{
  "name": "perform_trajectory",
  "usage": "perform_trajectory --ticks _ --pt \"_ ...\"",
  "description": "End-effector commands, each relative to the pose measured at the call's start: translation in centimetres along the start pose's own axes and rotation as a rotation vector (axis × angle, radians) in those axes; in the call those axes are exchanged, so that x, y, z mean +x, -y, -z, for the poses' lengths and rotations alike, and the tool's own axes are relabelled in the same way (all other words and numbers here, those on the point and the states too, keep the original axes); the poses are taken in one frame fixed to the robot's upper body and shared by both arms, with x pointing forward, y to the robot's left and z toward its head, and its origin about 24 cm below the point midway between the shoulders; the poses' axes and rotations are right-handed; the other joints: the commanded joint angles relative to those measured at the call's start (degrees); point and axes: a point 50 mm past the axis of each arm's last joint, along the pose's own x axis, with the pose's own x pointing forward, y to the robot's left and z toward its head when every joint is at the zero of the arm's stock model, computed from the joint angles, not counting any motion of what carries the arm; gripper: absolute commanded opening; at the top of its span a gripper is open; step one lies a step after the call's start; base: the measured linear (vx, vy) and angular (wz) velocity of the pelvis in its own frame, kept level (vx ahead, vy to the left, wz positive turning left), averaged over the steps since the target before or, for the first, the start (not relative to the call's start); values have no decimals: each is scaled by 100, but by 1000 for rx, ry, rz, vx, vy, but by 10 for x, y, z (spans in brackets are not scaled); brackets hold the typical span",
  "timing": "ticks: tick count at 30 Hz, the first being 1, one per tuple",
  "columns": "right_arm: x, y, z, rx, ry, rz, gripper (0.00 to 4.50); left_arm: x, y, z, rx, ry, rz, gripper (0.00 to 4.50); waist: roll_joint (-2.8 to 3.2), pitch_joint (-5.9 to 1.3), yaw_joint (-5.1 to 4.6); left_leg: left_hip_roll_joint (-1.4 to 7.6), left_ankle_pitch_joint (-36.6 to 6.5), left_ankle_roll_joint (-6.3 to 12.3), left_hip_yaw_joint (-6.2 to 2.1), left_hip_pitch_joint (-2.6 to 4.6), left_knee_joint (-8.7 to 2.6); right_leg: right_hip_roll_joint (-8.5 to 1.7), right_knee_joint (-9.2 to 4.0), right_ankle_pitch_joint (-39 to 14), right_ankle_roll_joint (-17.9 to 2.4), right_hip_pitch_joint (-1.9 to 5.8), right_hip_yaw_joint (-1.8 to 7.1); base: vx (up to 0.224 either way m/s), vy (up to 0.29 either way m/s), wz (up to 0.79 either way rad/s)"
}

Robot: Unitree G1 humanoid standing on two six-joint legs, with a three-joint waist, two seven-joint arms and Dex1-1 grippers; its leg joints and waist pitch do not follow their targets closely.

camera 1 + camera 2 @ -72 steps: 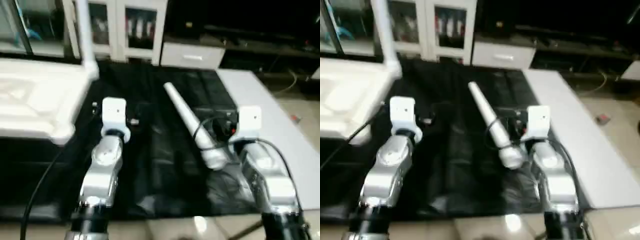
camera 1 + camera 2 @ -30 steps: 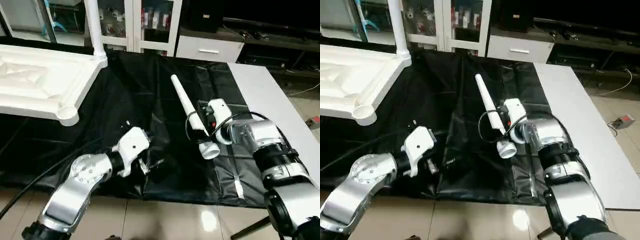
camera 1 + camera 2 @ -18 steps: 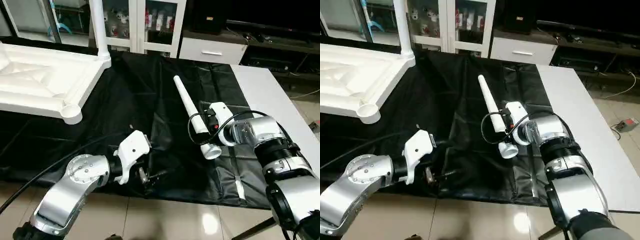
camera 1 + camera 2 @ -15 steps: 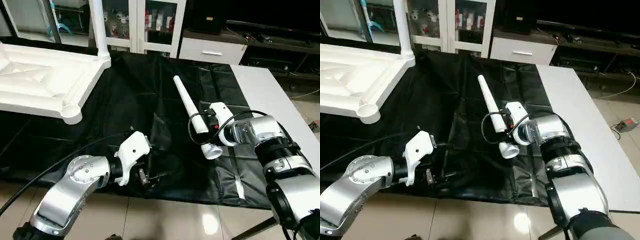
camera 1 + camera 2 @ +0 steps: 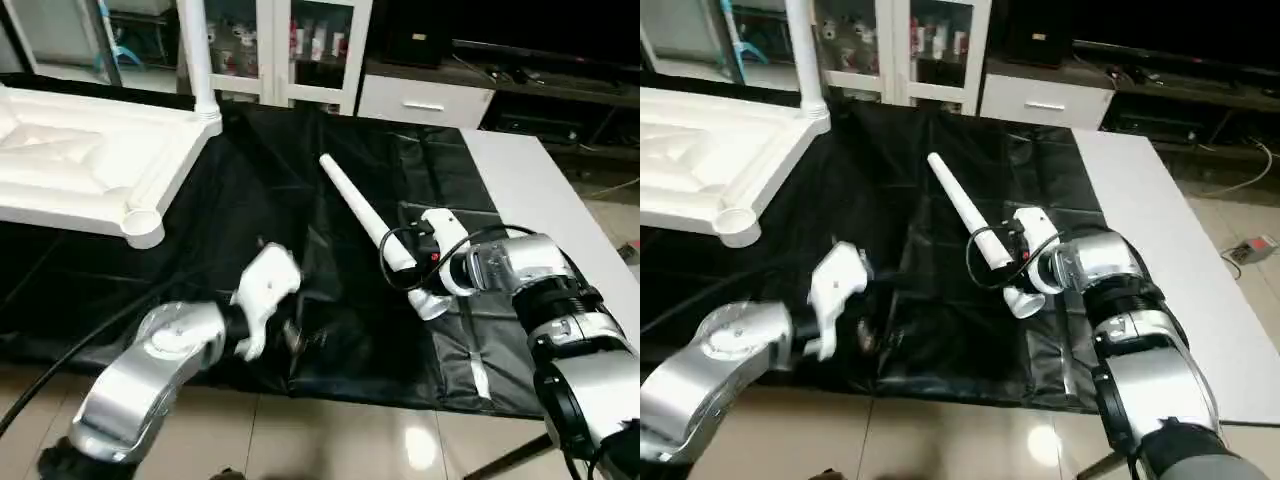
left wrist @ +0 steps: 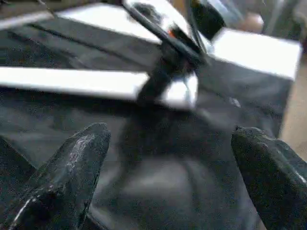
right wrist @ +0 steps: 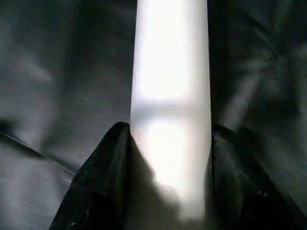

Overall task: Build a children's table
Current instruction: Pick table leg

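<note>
The white tabletop (image 5: 80, 170) lies upside down at the far left, ribs up. One leg (image 5: 197, 60) stands upright in its far corner socket, and the near corner socket (image 5: 143, 222) is open. Another white leg (image 5: 360, 215) lies slanted across the black cloth. My right gripper (image 5: 405, 262) is shut on it near its wide end. In the right wrist view both black fingers (image 7: 105, 158) press against the sides of the tube (image 7: 170, 72). My left gripper (image 6: 168, 163) hangs open and holds nothing, low over the cloth's front edge (image 5: 300, 335).
The black cloth (image 5: 300, 190) covers the worktable. A flat white board (image 5: 530, 200) lies along its right side. Glass-door cabinets (image 5: 290, 50) stand behind. A black cable (image 5: 60, 370) trails from my left arm. Tiled floor (image 5: 380, 450) shows in front.
My right gripper has shut on the loose leg, and the leg's far end has swung to the left. My left arm has shifted a good way, its gripper still open.
</note>
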Motion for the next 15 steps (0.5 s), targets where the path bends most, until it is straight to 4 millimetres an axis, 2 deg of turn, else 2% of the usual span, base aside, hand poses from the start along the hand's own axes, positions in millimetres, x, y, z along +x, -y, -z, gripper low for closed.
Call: perform_trajectory --ticks 1,2,3,4,5,6,7,9,10,11,12,13,15 --pt "-12 1 -13 12 86 -33 191 1 -6 -6 -22 28 -41 450 -4 -332 12 292 -960 -164 -71 24 -503 -335 -389 -1194 -1125 302 289 0 0 0" --pt "-21 -3 -20 41 178 -105 191 6 -11 -16 -58 97 -80 450 -24 -331 10 299 -933 -132 -74 30 -501 -339 -397 -1197 -1119 296 282 0 0 0" --pt "-30 -5 -23 63 255 -166 191 11 -12 -24 -102 143 -83 450 -56 -318 39 281 -864 -117 -60 14 -496 -337 -402 -1182 -1055 330 297 0 0 0" --pt "-38 -7 -25 74 309 -207 191 15 -13 -29 -133 174 -81 450 -41 -343 69 308 -760 -84 -55 67 -477 -339 -381 -930 -1106 299 301 0 0 0" --pt "-38 -7 -25 74 309 -207 191 15 -13 -29 -133 174 -81 450 -48 -343 78 306 -694 -70 -66 38 -490 -334 -373 -857 -1115 325 289 0 0 0" --pt "-48 -11 -24 87 375 -283 191 21 -12 -36 -170 207 -67 450 -39 -343 91 302 -658 -50 -64 46 -491 -321 -365 -773 -1134 309 276 0 0 0" --pt "-53 -16 -23 78 409 -333 191 24 -12 -39 -206 223 -61 450 -71 -334 106 288 -627 -16 -51 42 -484 -320 -381 -724 -1096 321 287 0 0 0" --pt "-63 -28 -20 38 463 -436 191 30 -10 -45 -289 262 -42 450 -3 -350 139 301 -532 47 -65 42 -468 -332 -345 -462 -1190 339 283 0 0 0" --pt "-65 -31 -19 24 475 -461 191 31 -9 -46 -314 273 -35 450 -43 -342 137 303 -579 79 -65 33 -473 -335 -375 -550 -1197 346 275 0 0 0" --pt "-65 -31 -19 24 475 -461 191 31 -9 -46 -314 273 -35 450 -57 -344 136 300 -619 83 -71 24 -476 -340 -383 -657 -1199 348 269 0 0 0" --pt "-71 -38 -16 18 497 -530 191 34 -10 -51 -337 298 -36 450 -28 -329 120 298 -763 61 -70 34 -490 -335 -431 -944 -1158 323 268 0 0 0" --pt "-76 -46 -12 10 521 -602 191 37 -12 -58 -390 338 -32 450 3 -301 146 286 -956 35 -53 49 -487 -338 -487 -1218 -1067 317 286 0 0 0" --pt "-80 -52 -7 6 535 -659 191 40 -14 -65 -444 374 -26 450 -20 -322 183 295 -1035 16 -84 62 -484 -351 -501 -1445 -987 317 267 0 0 0"
